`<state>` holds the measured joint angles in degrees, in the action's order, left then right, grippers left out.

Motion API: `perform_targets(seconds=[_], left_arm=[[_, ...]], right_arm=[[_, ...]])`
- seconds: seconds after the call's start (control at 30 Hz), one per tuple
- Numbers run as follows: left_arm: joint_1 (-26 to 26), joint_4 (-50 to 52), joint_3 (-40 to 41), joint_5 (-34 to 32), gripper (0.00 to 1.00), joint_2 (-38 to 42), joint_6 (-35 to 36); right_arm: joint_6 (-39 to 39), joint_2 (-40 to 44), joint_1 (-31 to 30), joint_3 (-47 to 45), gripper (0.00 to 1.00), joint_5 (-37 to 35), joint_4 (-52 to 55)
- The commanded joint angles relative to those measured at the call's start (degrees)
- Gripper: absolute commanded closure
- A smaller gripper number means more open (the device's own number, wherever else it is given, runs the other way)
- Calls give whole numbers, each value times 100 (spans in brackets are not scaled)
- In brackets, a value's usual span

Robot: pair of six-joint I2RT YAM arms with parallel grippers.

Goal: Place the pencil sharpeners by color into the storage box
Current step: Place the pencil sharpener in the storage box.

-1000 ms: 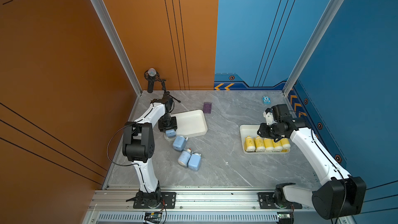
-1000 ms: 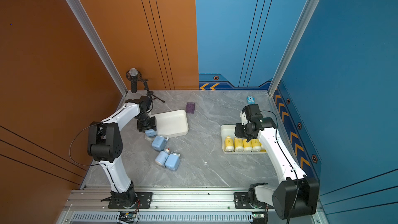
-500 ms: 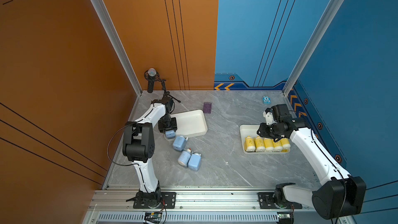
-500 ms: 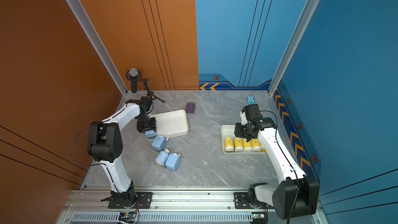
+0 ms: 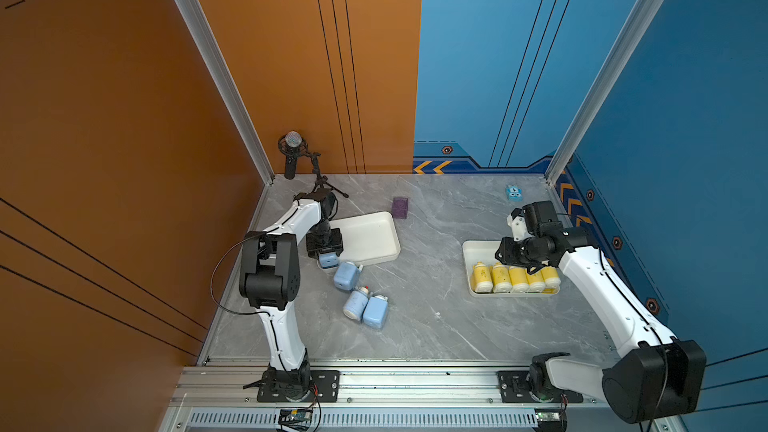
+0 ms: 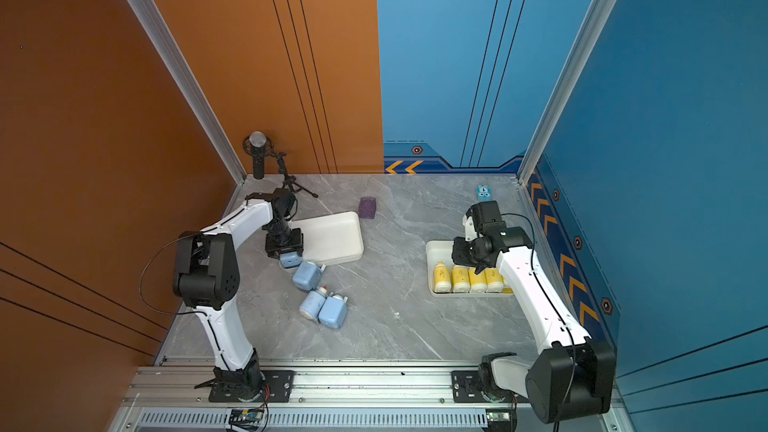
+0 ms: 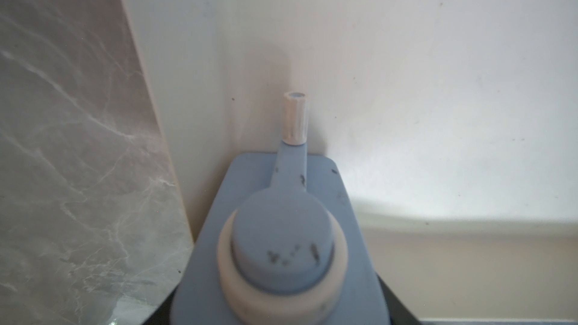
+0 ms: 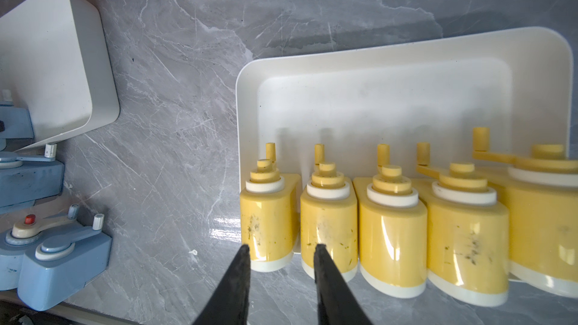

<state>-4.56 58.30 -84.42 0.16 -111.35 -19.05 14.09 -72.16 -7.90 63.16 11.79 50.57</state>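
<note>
Left side: one light blue sharpener (image 7: 281, 239) tucked into the corner of an otherwise bare white tray (image 5: 374, 238), close against the walls, probably to leave room for the rest of that colour. Left jaws astride it. Gripping or letting go: cannot tell. Three more blue sharpeners (image 5: 355, 304) loose on the worktop (image 5: 436, 338) just beside that tray, not yet sorted.

Right side: five yellow sharpeners (image 5: 515, 278) packed side by side in a second white tray (image 5: 478, 249), well apart from the blue. Right jaws part-open and empty, poised over one end of the row.

Grey marbled worktop with a slight gloss, boxed in by orange and blue panel walls. Purple block (image 5: 400, 206), small blue box (image 5: 514, 193) and microphone (image 5: 292, 155) toward the back, clear of both trays.
</note>
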Motion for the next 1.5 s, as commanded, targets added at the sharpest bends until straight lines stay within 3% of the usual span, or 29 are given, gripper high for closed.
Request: perform_targets(seconds=[0.0, 0.1, 0.63, 0.97, 1.2, 1.47], left_arm=[[6, 109, -39, -134, 32, -18, -30], [-5, 111, 10, -148, 27, 53, -46], [-21, 111, 40, -161, 23, 694, -134], [-91, 120, 354, -207, 20, 1952, -144], [-713, 145, 979, -107, 19, 2930, 6], [-1533, 133, 1341, 25, 18, 3126, 33]], right_arm=[[121, 136, -31, -66, 64, -87, -41], [121, 154, -35, -75, 64, -87, -45], [182, 404, -32, -126, 64, -72, -38], [182, 528, -34, -65, 64, -132, 37], [69, 553, 101, -128, 64, -189, 180], [-86, 736, 367, -273, 64, -89, 332]])
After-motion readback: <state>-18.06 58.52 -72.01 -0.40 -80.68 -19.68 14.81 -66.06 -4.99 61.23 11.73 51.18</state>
